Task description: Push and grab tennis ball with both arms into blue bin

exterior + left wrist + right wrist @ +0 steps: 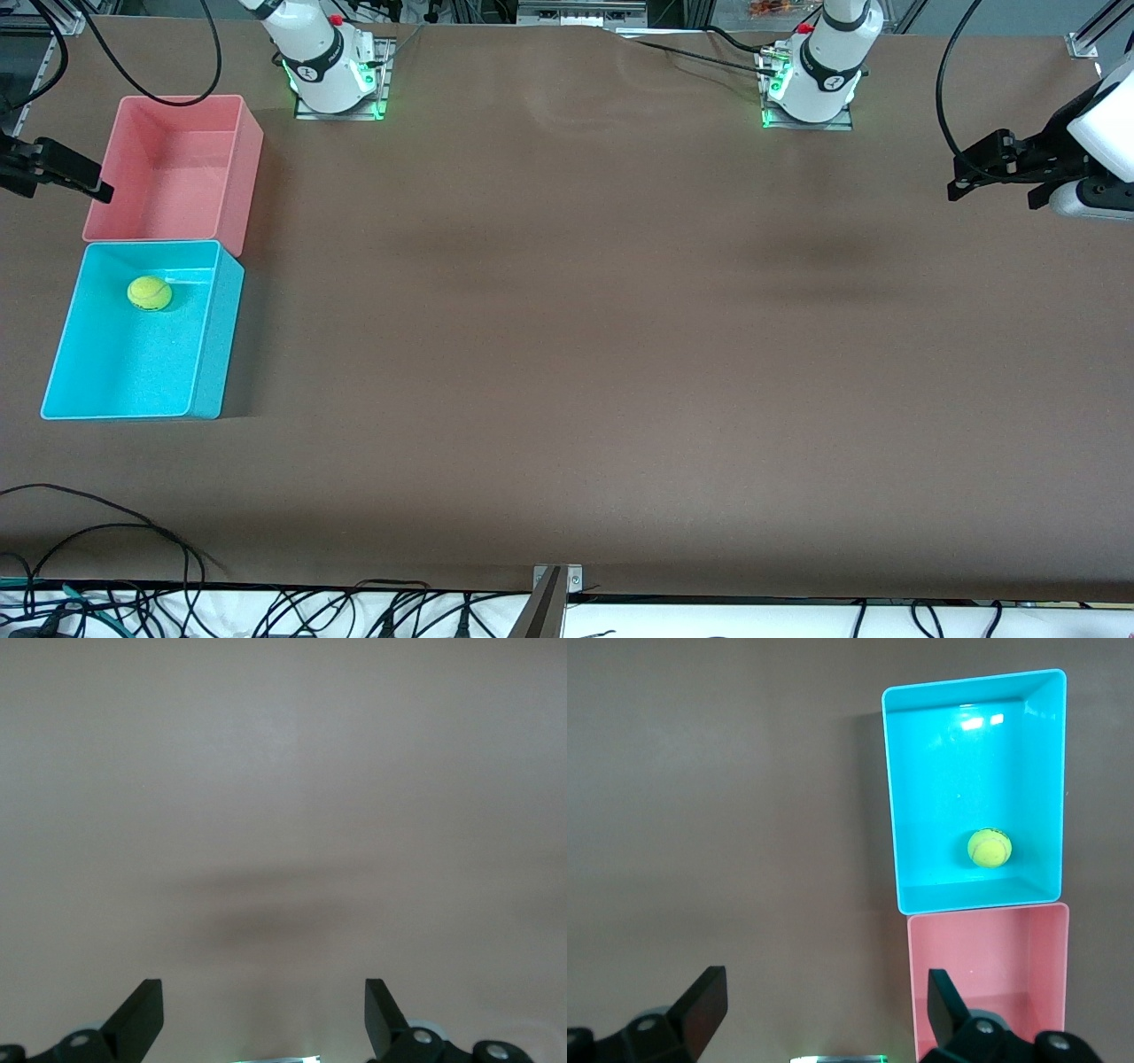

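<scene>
The tennis ball point(149, 293) lies inside the blue bin point(205, 390), close to the wall that adjoins the pink bin. The right wrist view shows the ball point(990, 848) in the bin point(891, 797) too. My right gripper point(96, 184) is open and empty, up in the air at the right arm's end of the table, beside the pink bin. In its own view the right gripper point(824, 981) has its fingers wide apart. My left gripper point(959, 177) is open and empty, over bare table at the left arm's end. Its wrist view shows the left gripper point(264, 992) over plain brown table.
A pink bin point(239, 168) of the same size stands empty against the blue bin, farther from the front camera; it also shows in the right wrist view point(983, 948). The arm bases point(332, 80) point(811, 89) stand along the table's back edge. Black cables point(106, 532) trail over the front edge.
</scene>
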Motion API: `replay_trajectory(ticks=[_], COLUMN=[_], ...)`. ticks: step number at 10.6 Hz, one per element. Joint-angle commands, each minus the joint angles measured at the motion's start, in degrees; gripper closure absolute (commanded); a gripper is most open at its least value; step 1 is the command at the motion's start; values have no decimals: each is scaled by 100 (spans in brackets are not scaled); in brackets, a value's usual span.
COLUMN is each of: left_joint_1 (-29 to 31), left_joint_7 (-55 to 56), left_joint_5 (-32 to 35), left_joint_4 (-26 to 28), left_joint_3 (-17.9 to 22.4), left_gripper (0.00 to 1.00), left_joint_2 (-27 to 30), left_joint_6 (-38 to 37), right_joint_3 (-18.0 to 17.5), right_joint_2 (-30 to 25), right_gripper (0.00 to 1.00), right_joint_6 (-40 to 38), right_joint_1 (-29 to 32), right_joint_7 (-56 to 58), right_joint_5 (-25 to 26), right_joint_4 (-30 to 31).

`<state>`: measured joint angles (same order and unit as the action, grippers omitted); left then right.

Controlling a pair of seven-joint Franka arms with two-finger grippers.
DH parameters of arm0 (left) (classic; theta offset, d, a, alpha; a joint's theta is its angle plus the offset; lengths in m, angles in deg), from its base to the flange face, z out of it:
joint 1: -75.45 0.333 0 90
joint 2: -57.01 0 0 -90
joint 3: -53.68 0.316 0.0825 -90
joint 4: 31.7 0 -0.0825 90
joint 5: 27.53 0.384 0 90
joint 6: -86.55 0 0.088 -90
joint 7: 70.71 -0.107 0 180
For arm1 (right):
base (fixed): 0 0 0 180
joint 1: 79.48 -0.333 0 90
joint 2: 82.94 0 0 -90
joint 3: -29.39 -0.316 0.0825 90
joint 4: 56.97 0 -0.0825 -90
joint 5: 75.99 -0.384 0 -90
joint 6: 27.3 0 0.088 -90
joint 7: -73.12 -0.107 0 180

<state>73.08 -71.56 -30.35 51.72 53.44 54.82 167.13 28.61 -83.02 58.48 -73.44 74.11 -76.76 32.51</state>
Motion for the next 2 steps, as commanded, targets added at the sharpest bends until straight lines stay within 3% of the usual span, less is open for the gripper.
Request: replay_trajectory(ticks=[1, 2], left_joint_1=[-27, -27], left_joint_7=[42, 42], left_joint_5=[-140, -140], left_joint_4=[-194, -194], left_joint_3=[6, -2], left_gripper=[0, 0], left_joint_2=[-71, -71], left_joint_6=[-121, -121], right_joint_3=[-115, -115], right_joint_2=[-229, -211], right_gripper=[0, 0], right_joint_6=[88, 97], right_joint_1=[108, 116], right_joint_7=[-91, -82], right_joint_5=[94, 94], right_joint_4=[210, 219])
